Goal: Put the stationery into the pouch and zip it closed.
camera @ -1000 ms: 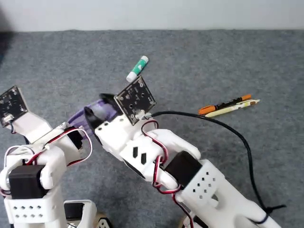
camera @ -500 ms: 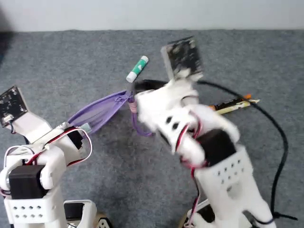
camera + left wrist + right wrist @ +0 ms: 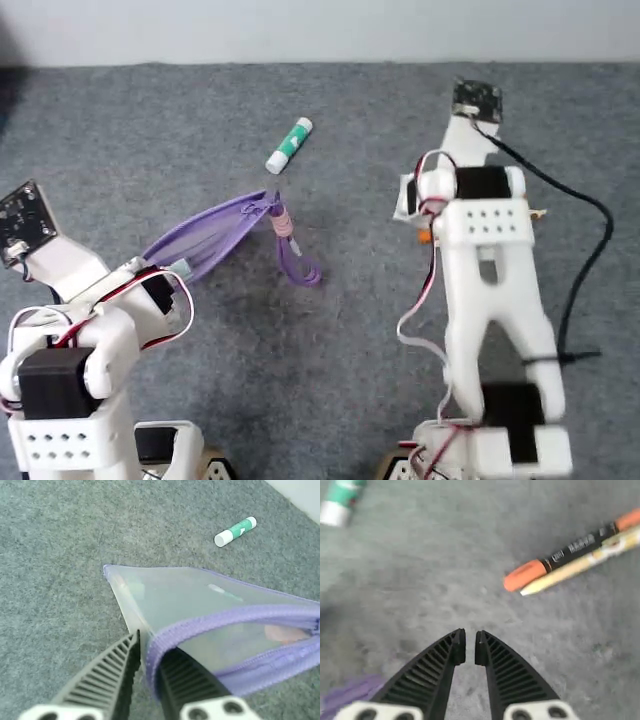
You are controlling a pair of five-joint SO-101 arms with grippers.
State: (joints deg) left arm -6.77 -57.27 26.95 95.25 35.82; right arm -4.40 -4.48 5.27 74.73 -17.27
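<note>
The purple, see-through pouch (image 3: pixel 205 237) is held up over the grey carpet, its zipper pull and strap (image 3: pixel 291 247) at the right end. My left gripper (image 3: pixel 145 652) is shut on the pouch's (image 3: pixel 215 615) left edge, low at the left of the high view (image 3: pixel 172 268). A green and white glue stick (image 3: pixel 289 145) lies beyond the pouch, also seen from the left wrist (image 3: pixel 235 531). My right gripper (image 3: pixel 470 647) hovers shut and empty above the carpet, short of an orange-black marker (image 3: pixel 570 550) and a yellow pen (image 3: pixel 580 566). The right arm (image 3: pixel 470 200) covers most of both pens.
Bare grey carpet (image 3: pixel 330 350) lies between the two arms. A black cable (image 3: pixel 585 250) runs down the right arm's side. A pale wall (image 3: pixel 320 30) bounds the far edge. The glue stick's end (image 3: pixel 337 502) shows at the right wrist view's corner.
The right arm has swung from the pouch's zipper end over to the pens on the right, leaving the pouch hanging from the left gripper. The left arm has not moved.
</note>
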